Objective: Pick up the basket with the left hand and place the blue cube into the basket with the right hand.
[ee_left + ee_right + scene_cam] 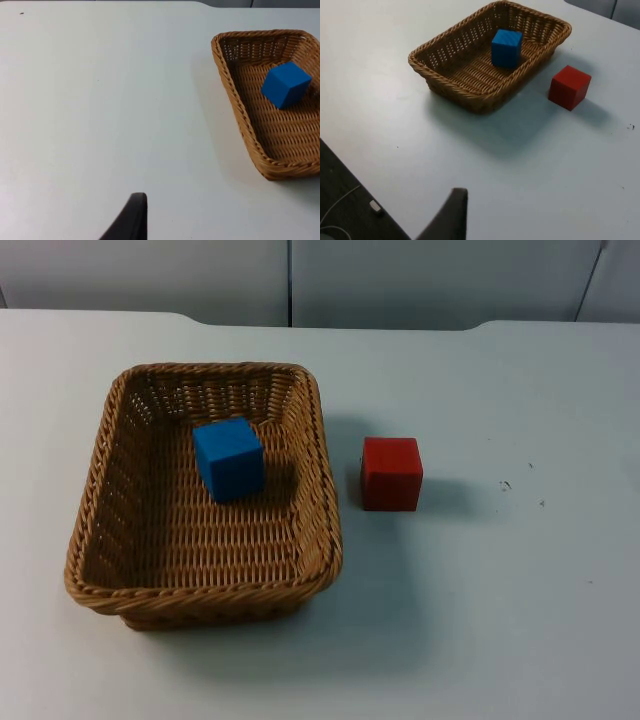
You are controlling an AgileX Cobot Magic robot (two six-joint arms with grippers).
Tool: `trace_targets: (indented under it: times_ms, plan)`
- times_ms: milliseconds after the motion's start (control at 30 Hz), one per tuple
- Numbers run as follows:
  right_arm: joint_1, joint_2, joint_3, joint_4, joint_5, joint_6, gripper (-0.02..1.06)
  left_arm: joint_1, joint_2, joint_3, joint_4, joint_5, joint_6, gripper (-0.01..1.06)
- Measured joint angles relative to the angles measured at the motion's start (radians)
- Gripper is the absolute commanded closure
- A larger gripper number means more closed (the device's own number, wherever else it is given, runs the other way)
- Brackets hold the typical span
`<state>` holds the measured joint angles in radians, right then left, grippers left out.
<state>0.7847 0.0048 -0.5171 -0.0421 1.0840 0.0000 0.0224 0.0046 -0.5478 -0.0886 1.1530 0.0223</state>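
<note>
We find the blue foam-like cube (229, 458) lying inside the rectangular brown woven wicker basket (100, 508), on its floor toward the far wall, turned a little askew to the basket's sides. The basket sits flat on the white table top (520, 620), with nothing gripping its rim. Just beside the basket's right-hand wall, apart from it, a red cube (391, 472) stands on the table.

The left gripper (131, 220) hangs above bare table, well apart from the basket: from its wrist camera the basket (240, 115) lies far ahead and off to one side of the black fingertip, with the blue cube (285, 84) resting inside it. Nothing lies between or against the finger we can see. With a single fingertip in sight, we cannot tell how wide its jaws stand.

The right gripper (451, 216) is likewise drawn back and raised, looking down across the table; the basket (450, 75), the blue cube (507, 47) and the red cube (569, 87) all lie well ahead of its fingertip. It carries nothing that we can see, and we cannot tell the spread of its jaws either.
</note>
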Motion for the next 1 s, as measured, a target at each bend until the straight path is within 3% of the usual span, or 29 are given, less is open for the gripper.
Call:
trace_targets:
  times_ms: [333, 433, 567, 600, 733, 1000]
  plan:
    - [-0.05, 0.0, 0.0, 0.0, 0.0, 0.0, -0.01, 0.0, 0.0, 0.0, 0.0, 0.0, 0.0, 0.0]
    - [-0.118, 0.0, 0.0, 0.0, 0.0, 0.0, -0.01, 0.0, 0.0, 0.0, 0.0, 0.0, 0.0, 0.0]
    - [-0.311, 0.0, 0.0, 0.0, 0.0, 0.0, -0.01, 0.0, 0.0, 0.0, 0.0, 0.0, 0.0, 0.0]
    - [-0.311, 0.0, 0.0, 0.0, 0.0, 0.0, -0.01, 0.0, 0.0, 0.0, 0.0, 0.0, 0.0, 0.0]
    - [-0.473, 0.0, 0.0, 0.0, 0.0, 0.0, -0.01, 0.0, 0.0, 0.0, 0.0, 0.0, 0.0, 0.0]
    - [-0.649, 0.0, 0.0, 0.0, 0.0, 0.0, -0.01, 0.0, 0.0, 0.0, 0.0, 0.0, 0.0, 0.0]
